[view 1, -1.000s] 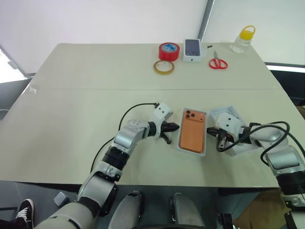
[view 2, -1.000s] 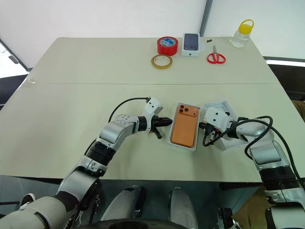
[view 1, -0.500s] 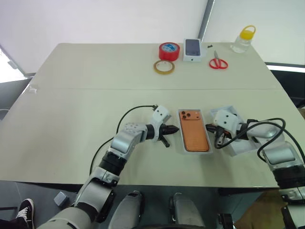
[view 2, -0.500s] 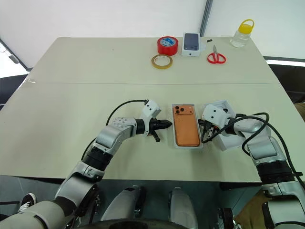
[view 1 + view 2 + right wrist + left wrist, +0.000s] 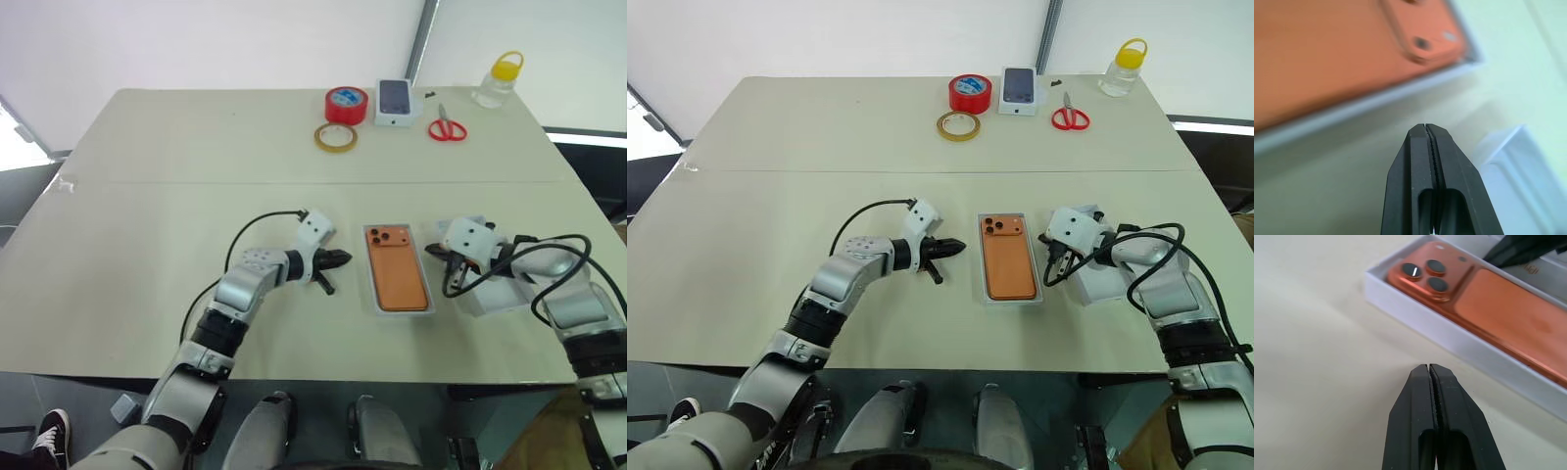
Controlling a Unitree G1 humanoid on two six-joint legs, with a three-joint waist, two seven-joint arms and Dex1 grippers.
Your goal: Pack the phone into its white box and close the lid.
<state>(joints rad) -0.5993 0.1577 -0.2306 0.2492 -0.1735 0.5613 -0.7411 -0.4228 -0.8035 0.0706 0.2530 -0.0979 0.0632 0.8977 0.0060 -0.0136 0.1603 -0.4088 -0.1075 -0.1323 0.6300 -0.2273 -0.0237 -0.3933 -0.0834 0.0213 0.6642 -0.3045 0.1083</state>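
From the head cameras, the phone point(image 5: 1008, 257) lies back-up inside the white box point(image 5: 1010, 298), lenses at the far end, near the table's point(image 5: 774, 206) front edge; the left gripper point(image 5: 958, 247) sits just to the left of the box, fingers pressed together and holding nothing, tip pointing at it; the right gripper point(image 5: 1050, 260) sits just to the box's right, likewise pinched closed and empty; the lid point(image 5: 1104, 284) rests on the table right of the box, partly under the right arm; far beyond the box stand a red tape roll point(image 5: 971, 93), a tan tape ring point(image 5: 959, 125), a small printed box point(image 5: 1019, 90), red scissors point(image 5: 1070, 117) and a yellow-capped bottle point(image 5: 1121, 67). Left wrist view: closed fingers point(image 5: 1418, 401) just short of the box's long left wall, not touching. Right wrist view: fingers point(image 5: 1447, 161) sealed, the box rim ahead, the lid's corner beside them.
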